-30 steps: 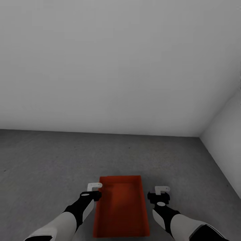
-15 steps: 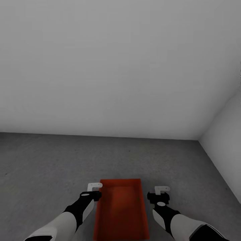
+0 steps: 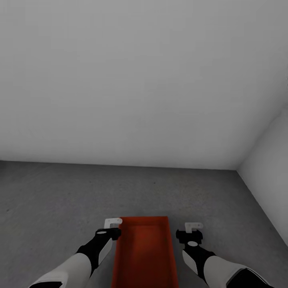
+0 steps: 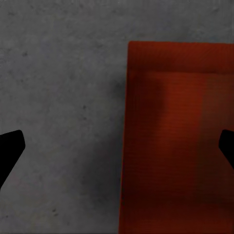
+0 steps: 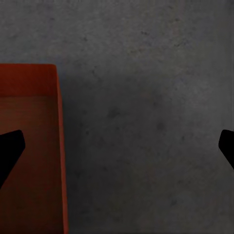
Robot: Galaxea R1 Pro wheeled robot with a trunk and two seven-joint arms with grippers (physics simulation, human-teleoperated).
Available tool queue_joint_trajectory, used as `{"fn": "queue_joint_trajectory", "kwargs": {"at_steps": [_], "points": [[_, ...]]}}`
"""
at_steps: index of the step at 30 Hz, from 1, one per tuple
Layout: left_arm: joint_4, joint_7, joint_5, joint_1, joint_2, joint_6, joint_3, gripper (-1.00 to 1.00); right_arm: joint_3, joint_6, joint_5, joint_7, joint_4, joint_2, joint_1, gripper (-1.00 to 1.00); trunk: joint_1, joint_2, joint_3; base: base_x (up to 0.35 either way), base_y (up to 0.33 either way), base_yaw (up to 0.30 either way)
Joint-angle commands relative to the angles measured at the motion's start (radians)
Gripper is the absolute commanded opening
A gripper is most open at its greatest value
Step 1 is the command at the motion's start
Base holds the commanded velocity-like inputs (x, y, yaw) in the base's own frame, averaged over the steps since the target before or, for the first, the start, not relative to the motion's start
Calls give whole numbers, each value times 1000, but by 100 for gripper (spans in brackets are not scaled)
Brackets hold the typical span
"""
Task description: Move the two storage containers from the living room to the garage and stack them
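An orange-red storage container sits on the dark grey floor of the garage, near a pale wall. It lies between the two arms. The left gripper hangs just beside the container's left wall, jaws wide and holding nothing. The right gripper hangs over bare floor, near the right wall, jaws wide too. The container looks empty, though its inside is dim.

one storage container, two end effectors, left end effector, right end effector
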Motion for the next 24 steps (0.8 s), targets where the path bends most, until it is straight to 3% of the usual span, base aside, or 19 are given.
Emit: {"fn": "queue_joint_trajectory", "kwargs": {"at_steps": [1, 10, 24], "points": [[-2, 1, -4, 0, -1, 6, 6, 100, 8, -4, -10, -3, 1, 0, -1, 100, 0, 0, 1, 0, 0, 0], [-2, 1, -4, 0, -1, 8, 7, 100, 8, -4, -10, -4, 1, 0, -1, 100, 0, 0, 7, -35, 0, 0], [-1, 2, -5, 0, -1, 10, 9, 100, 8, -5, -9, -10, 1, 0, -1, 100, 0, 0, 7, -314, 0, 0]]}}
